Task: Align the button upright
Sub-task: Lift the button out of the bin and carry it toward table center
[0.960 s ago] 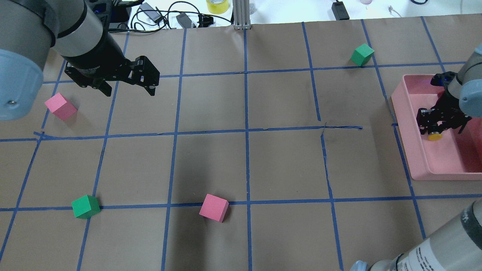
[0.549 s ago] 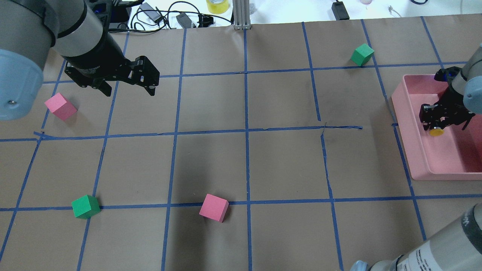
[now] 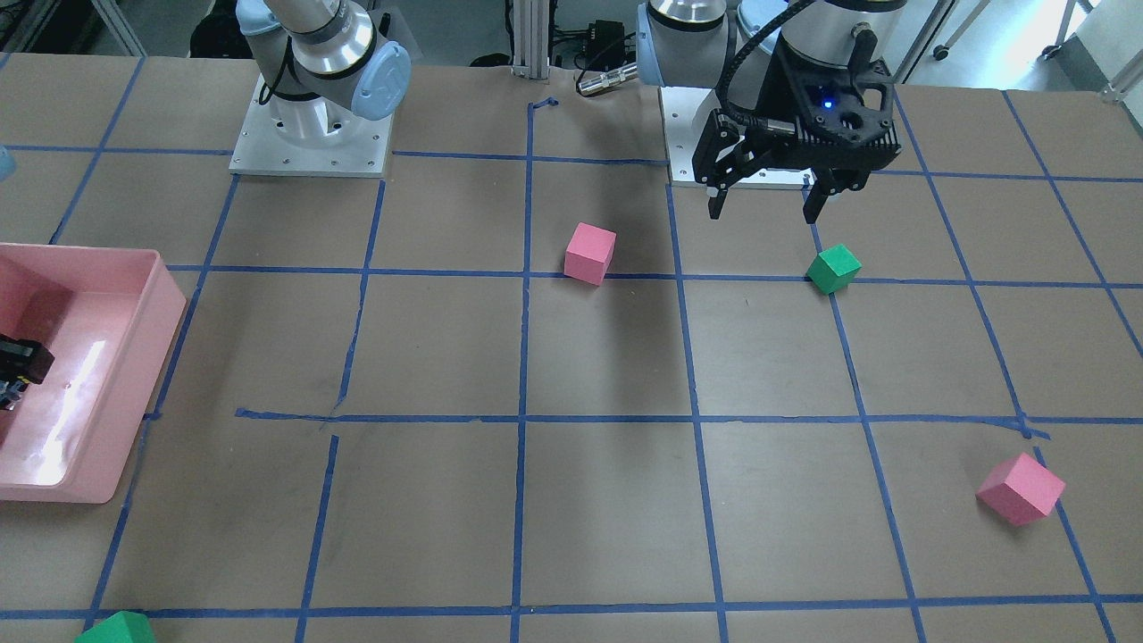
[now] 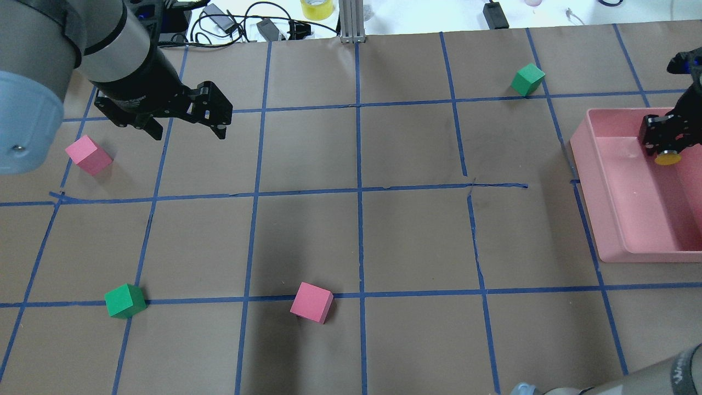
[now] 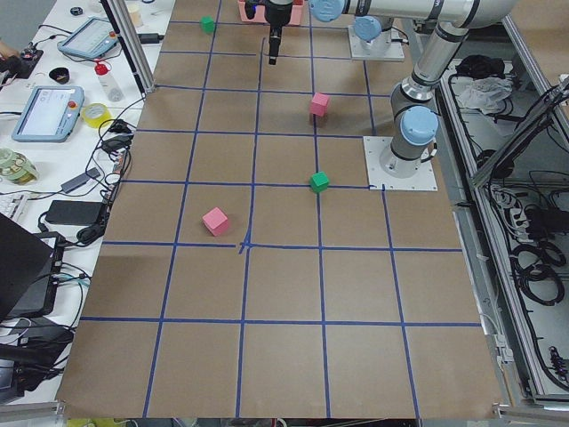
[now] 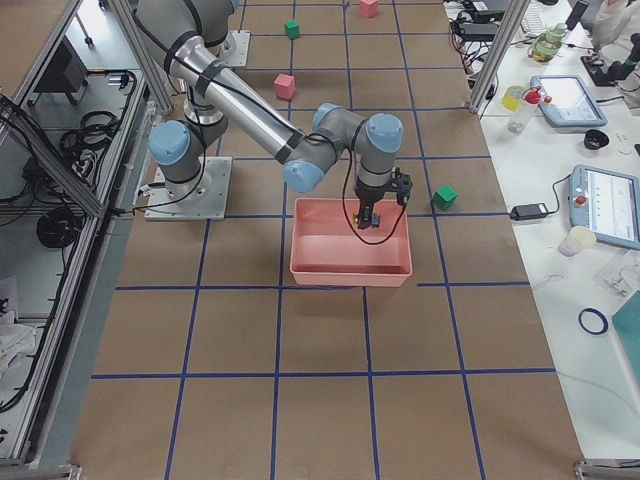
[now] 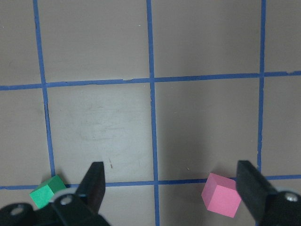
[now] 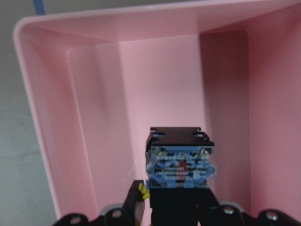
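Observation:
The button is held in my right gripper point(image 4: 661, 144) over the far part of the pink bin point(image 4: 614, 219). Its yellow cap point(image 4: 667, 159) shows just under the fingers in the overhead view. In the right wrist view its black body with a blue and white end point(image 8: 181, 165) faces the camera, clamped between the fingers, with a sliver of yellow at the left. My left gripper point(image 4: 189, 129) is open and empty, high above the table's left part. It also shows in the front view point(image 3: 764, 214) and the left wrist view point(image 7: 171, 188).
Two pink cubes point(image 4: 88, 155) point(image 4: 311, 302) and two green cubes point(image 4: 124, 300) point(image 4: 528, 79) lie on the brown, blue-taped table. The bin's walls point(image 8: 70, 117) surround the button. Cables and gear lie beyond the far edge.
My right gripper has carried the button up and toward the bin's far right end. The left arm has not moved.

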